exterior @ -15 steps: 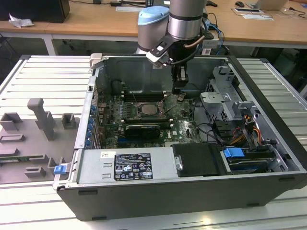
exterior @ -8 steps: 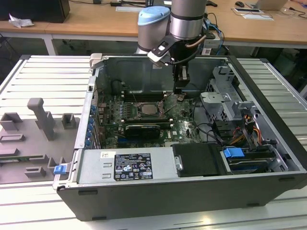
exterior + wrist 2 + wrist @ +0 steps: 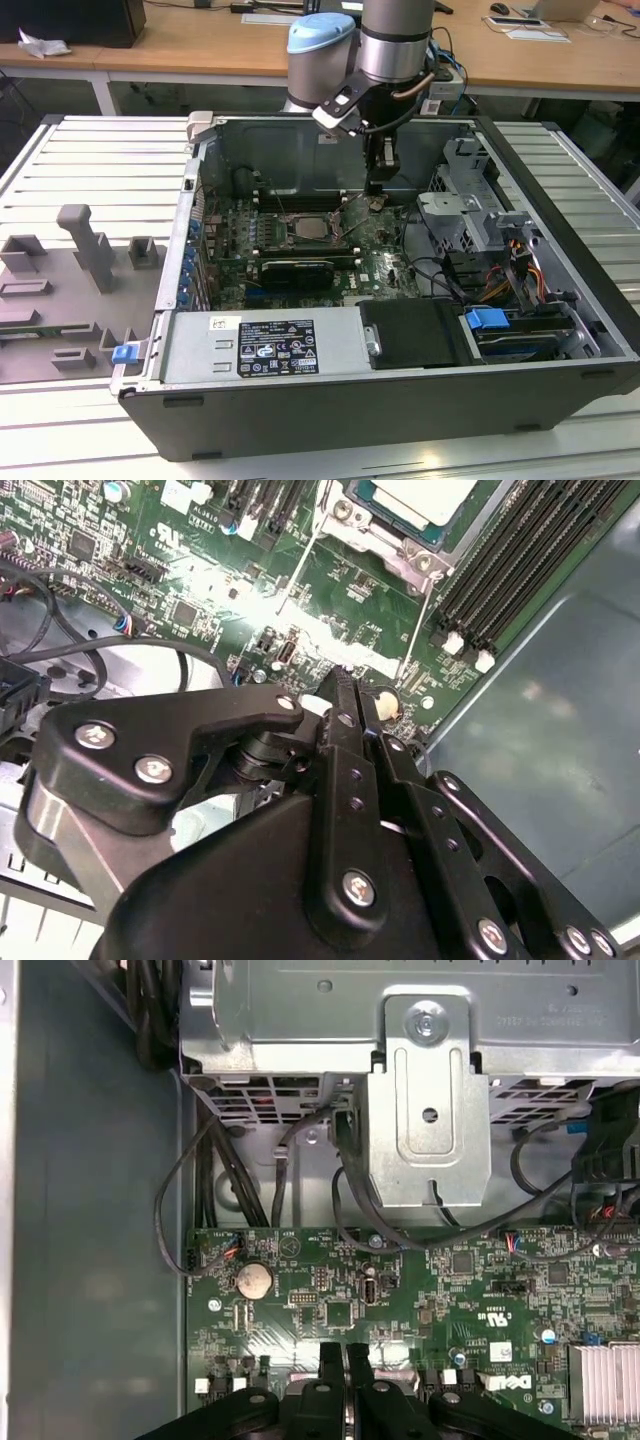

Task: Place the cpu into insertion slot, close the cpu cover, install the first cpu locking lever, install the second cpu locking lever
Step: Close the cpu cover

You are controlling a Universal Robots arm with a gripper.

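Observation:
The cpu [image 3: 312,228] lies as a pale square in the insertion slot [image 3: 338,238] in the middle of the motherboard. In the second wrist view its pale top [image 3: 415,495] sits inside the silver cpu cover [image 3: 385,538], which lies flat around it. Two thin wire levers run out from the socket, one [image 3: 298,568] on the side towards the cables and one [image 3: 420,615] beside the memory slots. My gripper [image 3: 377,200] hangs low over the board just to the exterior view's right of the socket. Its black fingers [image 3: 333,1360] are closed to a narrow gap, and their tips [image 3: 345,690] are close to the free end of the second lever.
A long black graphics card [image 3: 297,270] lies in front of the socket. Memory slots [image 3: 510,570] flank it. A metal drive cage [image 3: 465,200] and cable bundles [image 3: 440,275] crowd the exterior view's right. The case walls [image 3: 290,140] enclose the board. Grey fixtures [image 3: 85,250] stand outside the case.

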